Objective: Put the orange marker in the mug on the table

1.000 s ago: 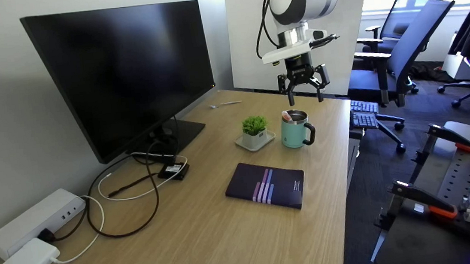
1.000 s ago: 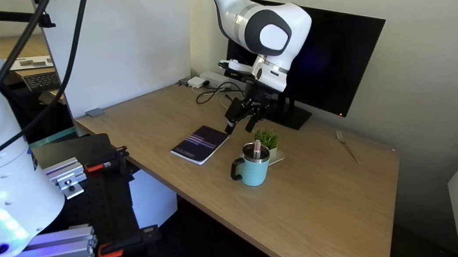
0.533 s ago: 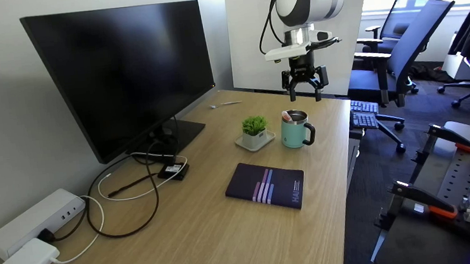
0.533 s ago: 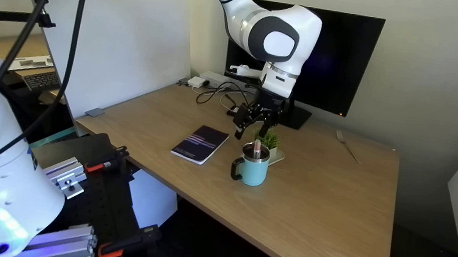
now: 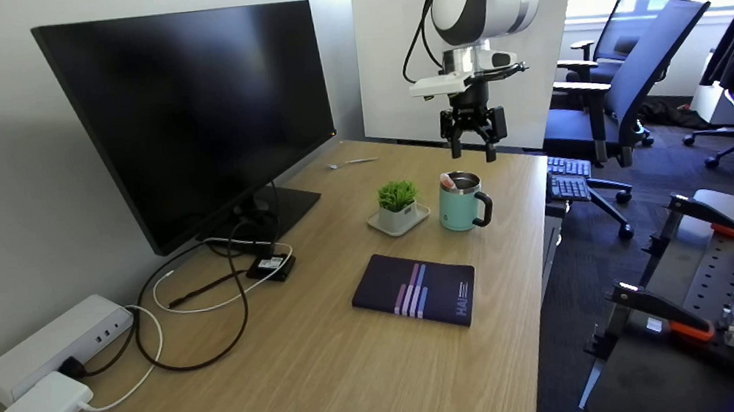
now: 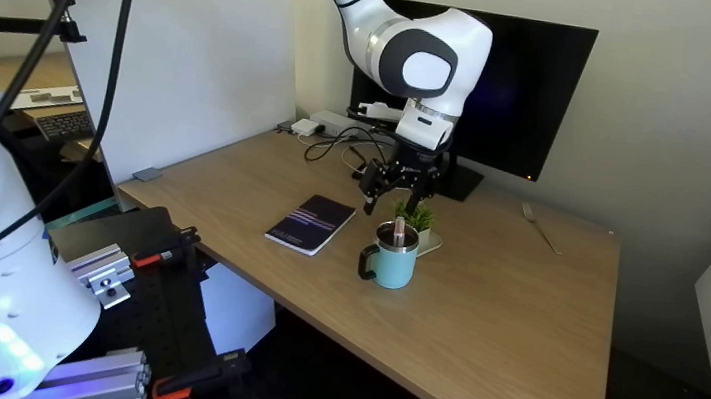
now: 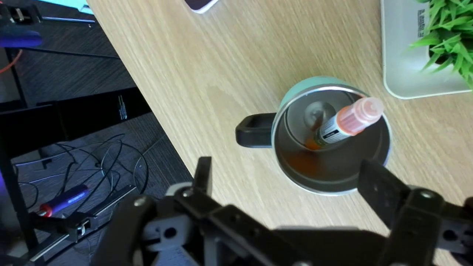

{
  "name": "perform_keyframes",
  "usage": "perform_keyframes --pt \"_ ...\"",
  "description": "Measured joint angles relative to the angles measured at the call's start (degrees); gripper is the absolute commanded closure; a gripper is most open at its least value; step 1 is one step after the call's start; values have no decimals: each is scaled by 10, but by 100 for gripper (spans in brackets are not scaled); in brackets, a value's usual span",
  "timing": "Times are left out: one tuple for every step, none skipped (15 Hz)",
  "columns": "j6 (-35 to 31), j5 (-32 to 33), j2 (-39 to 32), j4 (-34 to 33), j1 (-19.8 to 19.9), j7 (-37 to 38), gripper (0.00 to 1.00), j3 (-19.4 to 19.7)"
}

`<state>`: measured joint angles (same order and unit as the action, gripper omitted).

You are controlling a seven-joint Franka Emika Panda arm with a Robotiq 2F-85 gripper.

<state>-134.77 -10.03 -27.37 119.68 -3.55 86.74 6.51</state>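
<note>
The light teal mug (image 5: 458, 212) with a black handle stands upright on the wood-grain table (image 5: 464, 371); it also shows in an exterior view (image 6: 393, 270) and in the wrist view (image 7: 334, 173). The orange marker (image 7: 347, 122) leans inside the mug, its pinkish clear-capped end sticking out over the rim; it shows in both exterior views (image 5: 447, 181) (image 6: 399, 233). My gripper (image 7: 284, 165) is open and empty, with its fingers wide apart. It hangs above the table near the mug, pointing down, in both exterior views (image 5: 473, 153) (image 6: 389, 208).
A white pot with a green plant (image 5: 397, 206) on a small tray stands close beside the mug. A dark notebook (image 5: 415, 290) lies near them. A monitor (image 5: 197, 121), cables (image 5: 241, 299) and a fork (image 6: 541, 227) are further off. The table's edge (image 6: 335, 356) runs near the mug.
My gripper has shifted a little and turned slightly, with small back-and-forth motion of the arm. It stays open. The mug and the marker in it have not moved.
</note>
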Motion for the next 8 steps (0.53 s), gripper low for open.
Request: perform_keyframes --pt "-8 0 0 5 -1 10 0 -1" --pt "-18 0 0 10 -2 21 0 -2" --pt "-29 0 0 16 -5 31 0 -3" --pt "-39 0 -1 22 -7 41 0 -3" --pt "-52 0 -1 28 -11 50 0 -3" --pt "-64 0 -1 32 -13 60 0 -3" --pt "-76 0 -1 37 -16 70 0 -3" --pt "-89 0 0 40 -18 79 0 -3"
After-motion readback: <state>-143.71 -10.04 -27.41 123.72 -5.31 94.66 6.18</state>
